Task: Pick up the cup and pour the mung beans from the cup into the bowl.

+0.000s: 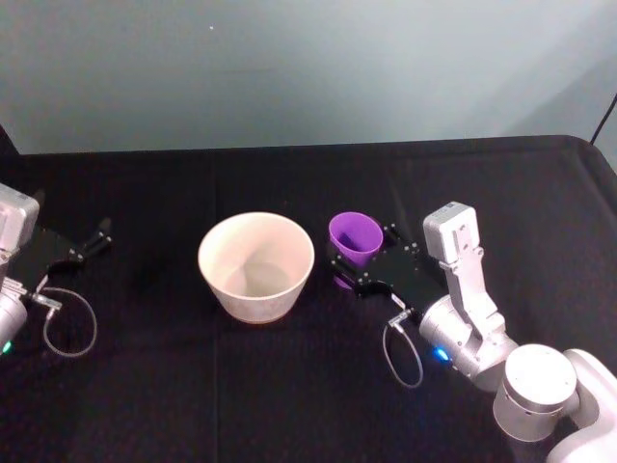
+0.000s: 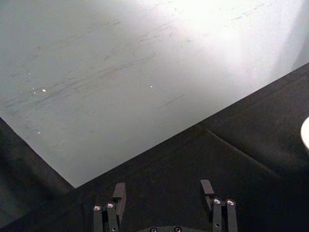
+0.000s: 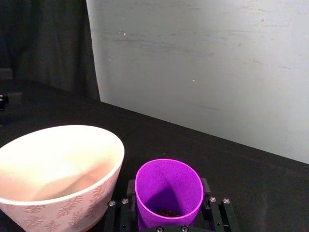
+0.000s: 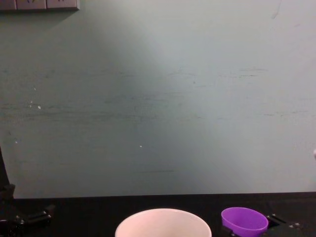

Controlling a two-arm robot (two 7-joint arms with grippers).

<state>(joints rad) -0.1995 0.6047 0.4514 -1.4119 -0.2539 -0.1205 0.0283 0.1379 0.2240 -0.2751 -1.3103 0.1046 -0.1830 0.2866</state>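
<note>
**A:** Head view first. The bowl (image 1: 256,265) stands upright near the middle of the black tabletop (image 1: 289,405).

**B:** And just to its right is the cup (image 1: 355,234), close to the bowl but apart from it. The right gripper (image 1: 361,255) is pinching the cup, one finger on each side.

**A:** I cannot tell whether the cup's base rests on the tabletop. Over at the left edge, the left gripper (image 1: 96,237) sits low, well apart from the bowl.

**B:** Left wrist view now. Its fingers (image 2: 119,194) are spread wide with nothing between them, and a sliver of the bowl's rim (image 2: 306,135) shows farther off.

**A:** Right wrist view, and it's a close look. The cup (image 3: 168,186) is upright, clamped between the gripper's fingers (image 3: 206,187), and the mung beans (image 3: 167,211) lie dark at its bottom.

**B:** The bowl (image 3: 58,164) is just beside it, with a leaf pattern on its outer wall.

**A:** Chest view. The bowl's rim (image 4: 163,213) is at centre, with the cup's mouth (image 4: 244,219) to its right and a gap between them. The left gripper (image 4: 30,217) is low by the left edge, with the pale wall (image 4: 158,98) behind it all.
</note>
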